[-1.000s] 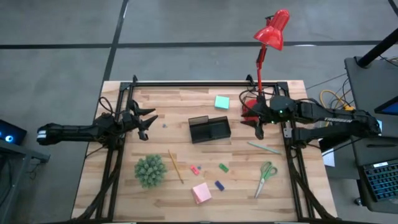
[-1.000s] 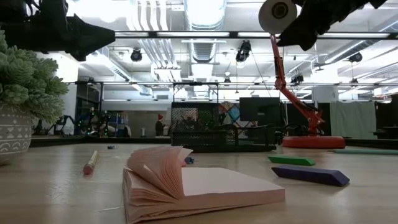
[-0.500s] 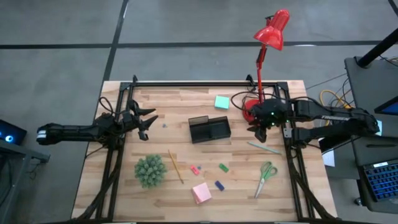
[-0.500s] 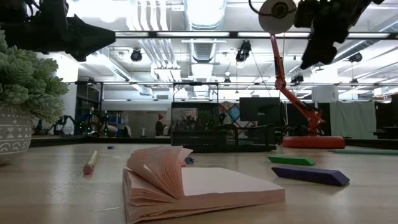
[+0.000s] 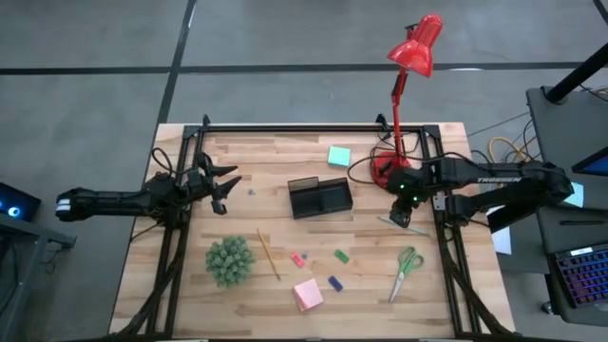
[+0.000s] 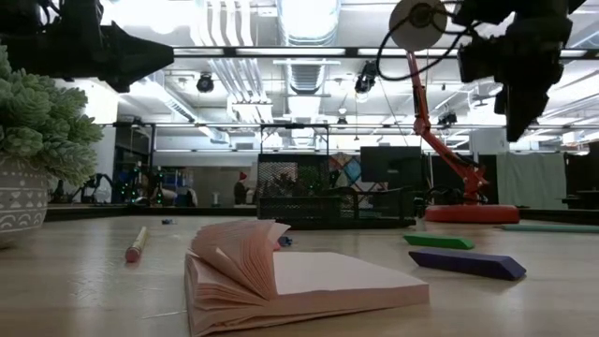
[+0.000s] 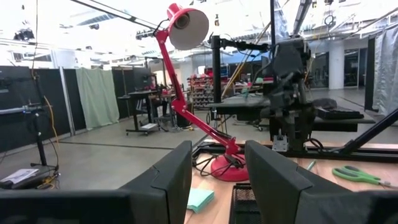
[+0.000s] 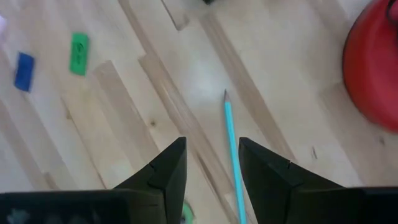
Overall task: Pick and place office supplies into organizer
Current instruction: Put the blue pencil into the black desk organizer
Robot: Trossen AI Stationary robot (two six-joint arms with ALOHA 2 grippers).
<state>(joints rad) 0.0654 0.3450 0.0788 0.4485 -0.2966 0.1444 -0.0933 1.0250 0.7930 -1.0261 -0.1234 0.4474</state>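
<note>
Teal pen (image 8: 234, 147) cut off behind right pincer (image 8: 211, 163)

**Right arm poised above the teal pen**

The right gripper (image 5: 403, 215) hangs over one end of the thin teal pen (image 5: 407, 226), just beside the red lamp's base (image 5: 383, 169). The left gripper (image 5: 226, 185) waits at the counter's (image 5: 256, 152) left side. The black organizer (image 5: 320, 198) sits mid-counter, a teal sticky-note pad (image 5: 338, 157) behind it. Nearer lie the pencil (image 5: 268, 254), plant ball (image 5: 230, 260), erasers, pink pad (image 5: 307, 294) and scissors (image 5: 407, 273).

Bright overhead lighting; right wrist view slightly blurred.
</note>
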